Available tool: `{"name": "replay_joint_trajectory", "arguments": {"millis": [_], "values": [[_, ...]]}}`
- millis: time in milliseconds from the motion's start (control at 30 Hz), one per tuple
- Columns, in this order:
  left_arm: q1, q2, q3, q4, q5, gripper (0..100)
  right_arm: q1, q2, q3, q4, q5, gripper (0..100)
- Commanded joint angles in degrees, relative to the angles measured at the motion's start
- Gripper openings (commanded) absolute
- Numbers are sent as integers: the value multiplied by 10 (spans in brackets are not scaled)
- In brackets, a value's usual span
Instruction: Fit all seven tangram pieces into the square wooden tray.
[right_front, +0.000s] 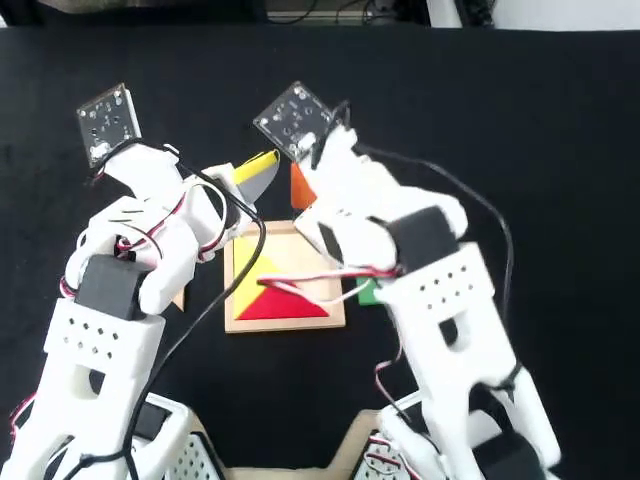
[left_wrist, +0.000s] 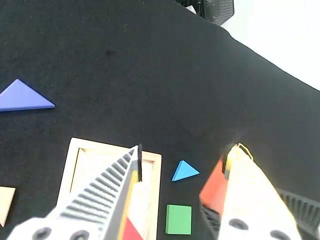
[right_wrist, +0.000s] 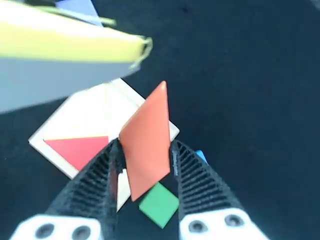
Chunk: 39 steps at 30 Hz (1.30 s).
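Note:
The square wooden tray (right_front: 238, 318) lies between the two arms and holds a yellow triangle (right_front: 250, 275) and a red triangle (right_front: 290, 303). My right gripper (right_wrist: 145, 146) is shut on an orange piece (right_wrist: 146, 142), held on edge above the tray's far side (right_wrist: 102, 95). My left gripper (left_wrist: 186, 149) hangs open just beside it, over the tray's far edge (left_wrist: 115, 148), with nothing between its fingers. The orange piece (left_wrist: 214, 186) touches or nearly touches its yellow-taped finger (left_wrist: 240, 170). A green square (left_wrist: 178, 219) and a small blue triangle (left_wrist: 185, 171) lie on the cloth by the tray's right side.
A larger blue-violet triangle (left_wrist: 22, 97) lies on the black cloth far to the tray's left. A cream piece (left_wrist: 4, 202) rests near the tray's left side, under the left arm. The two grippers (right_front: 250, 172) (right_front: 300, 190) are close together. Open cloth stretches beyond them.

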Motion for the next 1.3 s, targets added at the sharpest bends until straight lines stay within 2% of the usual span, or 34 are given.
{"name": "replay_joint_trajectory", "arguments": {"millis": [0, 267, 733, 867, 967, 1033, 1267], "values": [[8, -9, -5, -1, 6, 278, -9, -29, 41, -58, -5, 11], [49, -9, 15, -4, 6, 277, -10, -29, 31, -66, -1, 11], [37, -9, 21, -21, 4, 276, -60, -118, 29, -20, 0, 11], [39, -9, 50, -59, 1, 146, -60, -122, 29, -20, -3, 11], [42, -9, 58, -81, -40, 31, -60, -121, 31, -24, -3, 11], [43, -9, 57, -83, -53, 39, -60, -118, 32, -25, -4, 11], [43, -9, 58, -82, -19, 104, -59, -118, 41, -42, -1, 11]]}}
